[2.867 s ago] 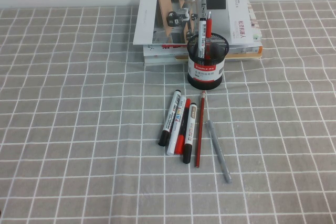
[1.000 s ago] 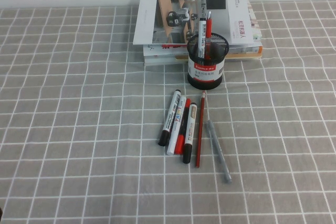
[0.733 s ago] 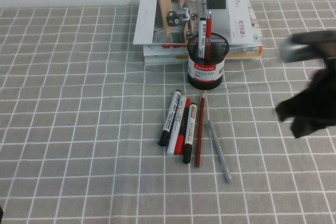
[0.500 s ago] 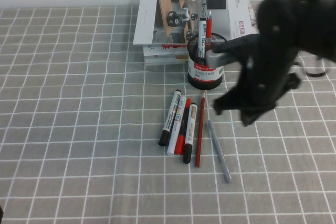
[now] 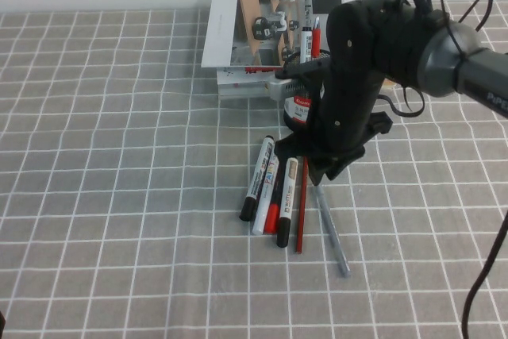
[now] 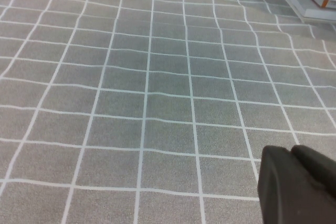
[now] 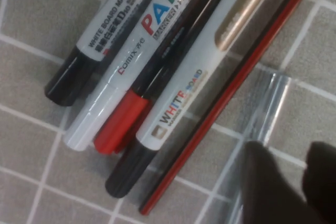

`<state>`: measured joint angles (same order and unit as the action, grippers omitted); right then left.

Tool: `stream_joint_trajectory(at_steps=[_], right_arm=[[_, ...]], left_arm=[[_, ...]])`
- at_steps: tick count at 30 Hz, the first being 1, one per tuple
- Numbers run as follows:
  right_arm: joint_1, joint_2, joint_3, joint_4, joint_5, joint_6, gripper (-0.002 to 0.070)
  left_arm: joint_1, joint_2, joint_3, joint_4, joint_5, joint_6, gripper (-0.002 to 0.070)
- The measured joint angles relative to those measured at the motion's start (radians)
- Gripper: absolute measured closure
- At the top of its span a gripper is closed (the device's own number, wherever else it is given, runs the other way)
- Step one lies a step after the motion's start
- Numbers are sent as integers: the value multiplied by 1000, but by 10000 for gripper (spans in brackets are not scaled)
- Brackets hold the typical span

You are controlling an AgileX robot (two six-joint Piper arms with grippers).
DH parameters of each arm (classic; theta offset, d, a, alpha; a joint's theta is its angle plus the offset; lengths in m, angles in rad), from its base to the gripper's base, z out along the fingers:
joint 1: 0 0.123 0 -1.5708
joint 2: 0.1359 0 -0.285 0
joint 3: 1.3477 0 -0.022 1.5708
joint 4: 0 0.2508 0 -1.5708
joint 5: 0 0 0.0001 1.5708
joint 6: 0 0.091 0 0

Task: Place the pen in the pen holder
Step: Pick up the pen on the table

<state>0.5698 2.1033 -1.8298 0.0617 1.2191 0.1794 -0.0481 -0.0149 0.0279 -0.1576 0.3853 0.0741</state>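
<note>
The right gripper (image 5: 320, 178) sits low at the centre of the high view, directly over the upper end of the pen (image 5: 332, 230); its two dark fingertips (image 7: 268, 182) stand slightly apart, with nothing clamped between them. The pen lies flat on the checked tablecloth (image 5: 119, 196), right of the red pencil (image 5: 302, 216) and the markers (image 5: 270, 192). The pen holder (image 5: 303, 109) stands upright above them, mostly hidden by the arm. The left gripper (image 6: 296, 184) shows at the lower right of its wrist view; jaw state cannot be determined.
</note>
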Motion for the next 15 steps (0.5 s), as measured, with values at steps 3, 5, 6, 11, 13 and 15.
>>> stream_joint_trajectory(at_steps=[3,5,6,11,13,15], right_arm=[[0,23,-2,-2,0,-9,423],[0,43,-2,-2,0,-10,354],[0,54,-2,-4,0,-11,334],[0,92,-2,-4,0,-11,337],[0,99,-2,-4,0,-11,354],[0,101,-2,-4,0,-11,372]], left_arm=[[0,0,0,0,0,0,678],[0,0,0,0,0,0,678],[0,0,0,0,0,0,678],[0,0,0,0,0,0,678],[0,0,0,0,0,0,678],[0,0,0,0,0,0,678]])
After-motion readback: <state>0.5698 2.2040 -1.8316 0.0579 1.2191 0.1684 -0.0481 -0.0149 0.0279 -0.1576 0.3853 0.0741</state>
